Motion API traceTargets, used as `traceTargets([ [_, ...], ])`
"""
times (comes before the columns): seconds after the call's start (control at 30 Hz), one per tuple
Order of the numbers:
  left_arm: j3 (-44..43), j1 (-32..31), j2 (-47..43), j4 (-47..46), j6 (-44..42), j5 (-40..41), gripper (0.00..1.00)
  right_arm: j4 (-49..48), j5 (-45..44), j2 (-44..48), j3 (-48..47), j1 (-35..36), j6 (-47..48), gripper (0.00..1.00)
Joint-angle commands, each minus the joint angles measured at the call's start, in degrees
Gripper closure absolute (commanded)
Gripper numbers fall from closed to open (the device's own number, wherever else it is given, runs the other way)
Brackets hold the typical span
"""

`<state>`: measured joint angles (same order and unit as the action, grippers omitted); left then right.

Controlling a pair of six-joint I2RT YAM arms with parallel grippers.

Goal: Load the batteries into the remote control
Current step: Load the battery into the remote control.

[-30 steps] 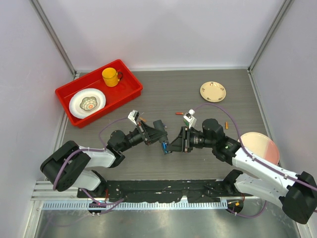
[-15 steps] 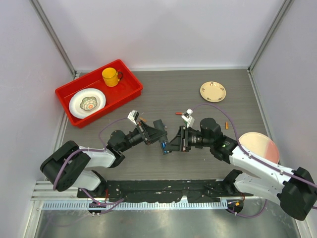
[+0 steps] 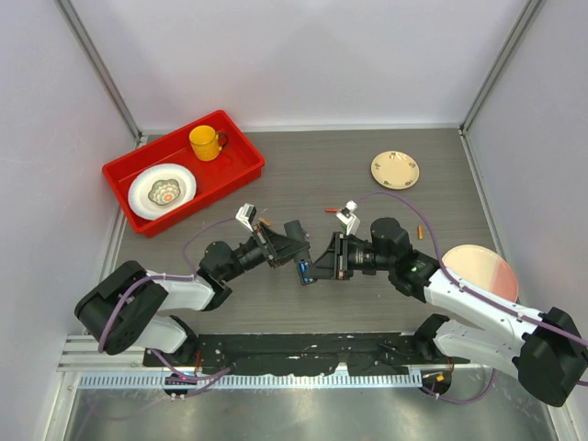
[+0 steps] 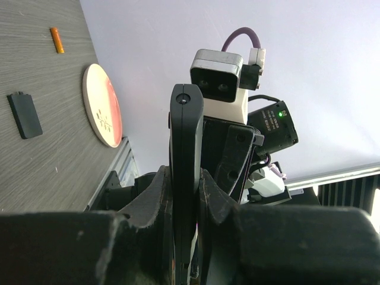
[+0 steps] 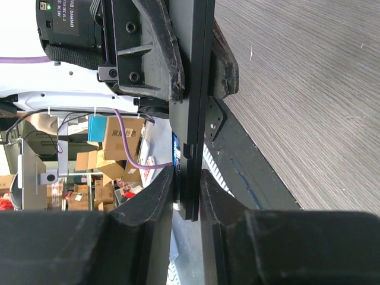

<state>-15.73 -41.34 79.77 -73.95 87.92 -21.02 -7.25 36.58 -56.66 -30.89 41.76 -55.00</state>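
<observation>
The remote control (image 4: 186, 136) is a slim black bar held edge-on above the table between both grippers. My left gripper (image 4: 186, 178) is shut on one end. My right gripper (image 5: 186, 181) is shut on the other end of the remote (image 5: 193, 89). In the top view the left gripper (image 3: 296, 242) and right gripper (image 3: 318, 265) meet at mid-table and partly hide the remote. A purple-blue battery (image 3: 303, 268) shows at the remote's lower end. Orange-red batteries lie loose on the table (image 3: 332, 210), (image 3: 421, 232).
A small black square piece (image 4: 24, 114) lies flat on the table. A pink plate (image 3: 481, 274) is at the right, a cream plate (image 3: 395, 169) at the back. A red tray (image 3: 230, 170) at the back left holds a yellow mug (image 3: 208, 141) and a white dish (image 3: 162, 191).
My right gripper has shifted slightly left toward the left gripper, with the remote still held between them. The left arm has barely moved.
</observation>
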Motion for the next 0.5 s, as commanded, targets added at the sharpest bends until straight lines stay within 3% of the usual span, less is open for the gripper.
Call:
traceTargets([
  [0.0,-0.5,-1.5,-0.1,-14.6,0.2,-1.9,1.00,-4.7,-1.9,0.6,-1.0,-0.2,0.4,0.82],
  [0.1,-0.6,-1.5,-0.2,-14.6,0.3,-2.0,1.00,-3.2,-2.6,0.6,-1.2,-0.3,1.5,0.99],
  [0.3,-0.4,-1.5,-0.4,-14.6,0.1,-1.9,1.00,-0.8,-2.9,0.5,-1.8,-0.3,2.5,0.99],
  [0.33,-0.4,-1.5,-0.4,-14.6,0.0,-1.8,1.00,-1.1,-2.5,0.7,-1.9,-0.3,2.4,0.98],
  [0.37,-0.3,-1.5,-0.5,-14.6,0.0,-1.8,1.00,-2.0,-2.3,0.8,-2.1,-0.5,2.0,0.88],
  [0.4,-0.4,-1.4,-0.3,-14.6,0.0,-1.8,1.00,-2.5,-2.1,0.9,-2.2,-0.5,1.0,0.72],
  [0.47,-0.3,-1.5,-0.2,-14.6,-0.2,-1.8,1.00,-3.6,-2.1,1.3,-2.2,-0.8,0.2,0.59],
])
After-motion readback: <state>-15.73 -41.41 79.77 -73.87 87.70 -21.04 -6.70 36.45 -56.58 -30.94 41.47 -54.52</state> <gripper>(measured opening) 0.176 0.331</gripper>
